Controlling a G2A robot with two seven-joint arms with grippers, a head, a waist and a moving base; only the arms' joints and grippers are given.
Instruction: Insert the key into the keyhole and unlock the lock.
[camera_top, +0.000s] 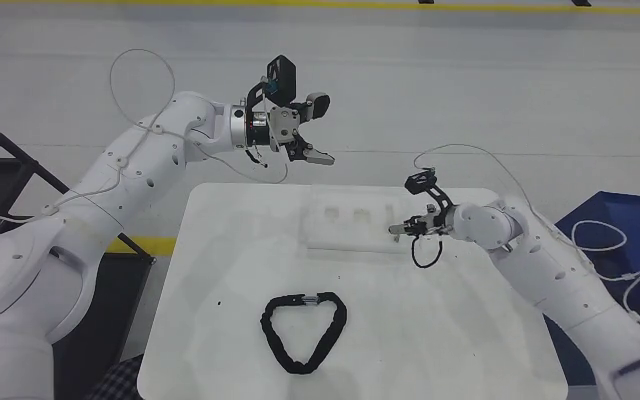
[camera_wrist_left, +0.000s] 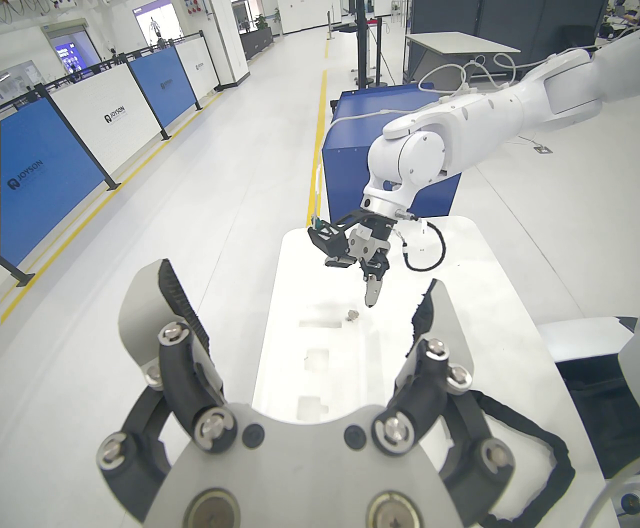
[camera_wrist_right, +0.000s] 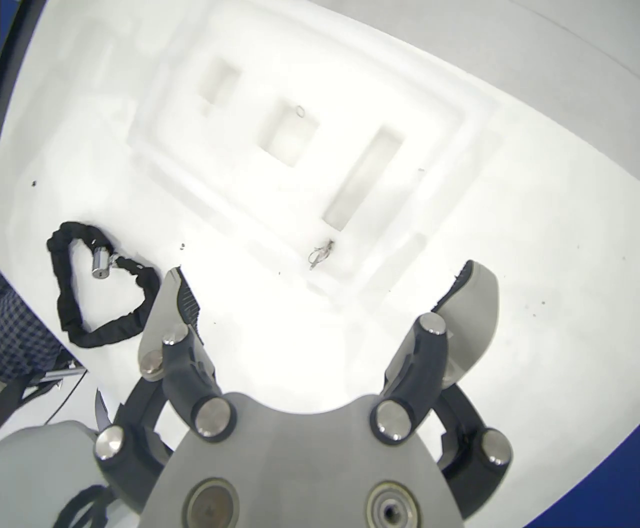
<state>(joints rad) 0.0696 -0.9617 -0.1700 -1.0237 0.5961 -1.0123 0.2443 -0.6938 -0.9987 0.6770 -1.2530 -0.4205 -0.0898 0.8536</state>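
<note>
**Operator:** Left pincer (camera_top: 318, 130) status?

**Technician:** Spread wide, empty, above the worktop's (camera_top: 200, 330) 11 o'clock edge.

**Operator:** Task items?

**Technician:** Chain lock (camera_top: 268, 325) lies at 6 o'clock. Key (camera_wrist_right: 321, 252) lies flat on the foam tray (camera_top: 345, 238) at 1 o'clock, beside the long recess (camera_wrist_right: 362, 177). The right pincer (camera_wrist_right: 322, 272) is near it, wide open, holding nothing.

**Operator:** Failure modes?

**Technician:** Likely two. The pads may skid over the thin key or push it into the recess. The unrestrained lock may slide under insertion force.

Key (camera_wrist_right: 321, 251) lies on the flat surface of the foam tray (camera_top: 320, 236) beside a long recess, open on all sides. Chain lock (camera_top: 303, 332) lies well apart, toward the front of the table (camera_top: 210, 300). Bare tabletop separates them.
</note>
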